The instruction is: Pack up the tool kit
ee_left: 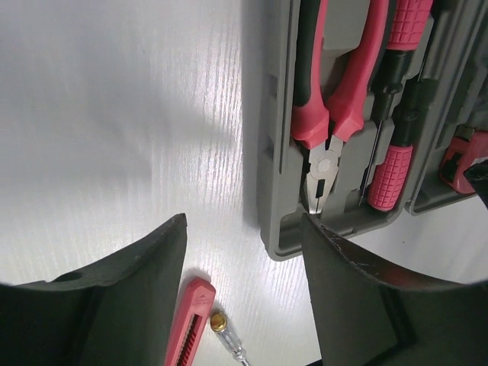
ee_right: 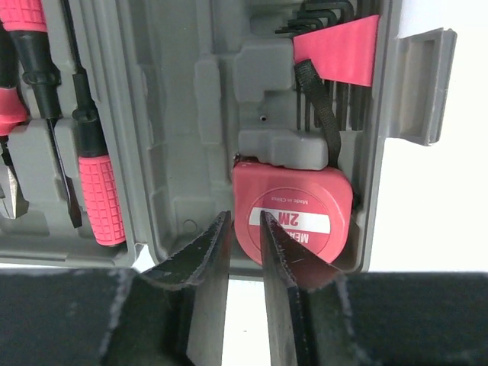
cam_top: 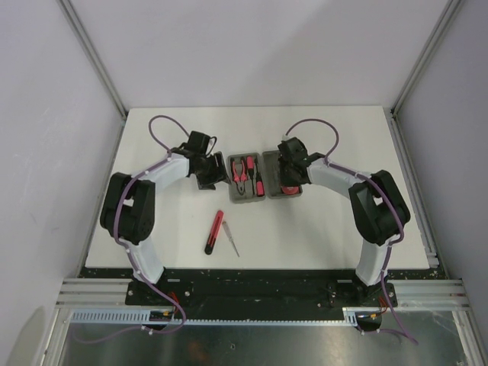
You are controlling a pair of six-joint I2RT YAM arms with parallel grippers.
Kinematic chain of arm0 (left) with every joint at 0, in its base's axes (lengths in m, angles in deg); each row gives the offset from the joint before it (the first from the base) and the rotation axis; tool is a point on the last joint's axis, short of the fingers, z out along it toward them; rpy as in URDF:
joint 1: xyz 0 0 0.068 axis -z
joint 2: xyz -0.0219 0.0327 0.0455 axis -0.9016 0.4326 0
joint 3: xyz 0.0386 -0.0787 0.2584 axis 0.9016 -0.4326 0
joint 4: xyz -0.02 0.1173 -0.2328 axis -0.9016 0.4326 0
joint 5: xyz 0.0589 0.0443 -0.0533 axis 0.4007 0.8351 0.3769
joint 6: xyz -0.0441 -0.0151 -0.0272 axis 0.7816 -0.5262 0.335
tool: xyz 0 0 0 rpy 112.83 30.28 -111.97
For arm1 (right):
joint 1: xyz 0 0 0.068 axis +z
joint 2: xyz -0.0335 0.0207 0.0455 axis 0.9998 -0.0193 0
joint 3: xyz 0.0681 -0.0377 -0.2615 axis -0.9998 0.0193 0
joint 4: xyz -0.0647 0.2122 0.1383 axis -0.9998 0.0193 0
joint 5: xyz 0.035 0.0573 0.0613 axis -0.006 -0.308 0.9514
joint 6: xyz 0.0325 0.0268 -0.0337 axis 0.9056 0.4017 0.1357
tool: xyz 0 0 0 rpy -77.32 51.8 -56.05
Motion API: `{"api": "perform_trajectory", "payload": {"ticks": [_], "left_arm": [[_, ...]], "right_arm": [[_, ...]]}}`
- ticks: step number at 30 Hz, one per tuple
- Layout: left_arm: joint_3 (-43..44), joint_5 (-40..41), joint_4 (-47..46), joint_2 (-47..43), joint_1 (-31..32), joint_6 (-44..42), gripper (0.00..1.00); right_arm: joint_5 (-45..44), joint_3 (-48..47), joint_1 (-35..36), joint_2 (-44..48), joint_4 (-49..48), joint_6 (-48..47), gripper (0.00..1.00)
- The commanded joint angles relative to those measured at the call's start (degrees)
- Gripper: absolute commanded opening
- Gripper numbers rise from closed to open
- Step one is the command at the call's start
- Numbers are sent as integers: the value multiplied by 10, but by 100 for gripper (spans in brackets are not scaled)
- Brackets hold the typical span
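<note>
The grey tool kit case [cam_top: 245, 202] lay open mid-counter with pliers [ee_left: 335, 84], screwdrivers [ee_right: 99, 198] and tape measure [ee_right: 293, 213] inside, but a red knife [cam_top: 213, 232] and thin screwdriver [cam_top: 231, 239] waited outside, left jaws wide open, right jaws barely apart, both empty.

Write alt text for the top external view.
An open grey tool case lies mid-table, with the left gripper beside its left edge and the right gripper over its right half. A red-and-black tool and a thin screwdriver lie loose on the white table, outside the case.
</note>
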Motion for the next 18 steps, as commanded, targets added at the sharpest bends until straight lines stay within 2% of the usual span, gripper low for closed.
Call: {"api": "perform_trajectory", "payload": {"ticks": [1,4,10,15,18], "left_arm": [[9,23,0,-53,-8,-10,67],[6,35,1,-71,-14,-12,69],[-14,63,1,-116,-37,-9,83],[-23,90,3,-146,-61,-11,97],[-20,113,9,-163,-72,-17,99]], "right_arm": [[-23,2,4,-8,37,-14,31],[-34,-46,16,11,31,-35,43],[-29,-94,71,47,7,-95,69],[-11,-114,153,27,35,-162,74],[8,-115,193,13,51,-185,74]]}}
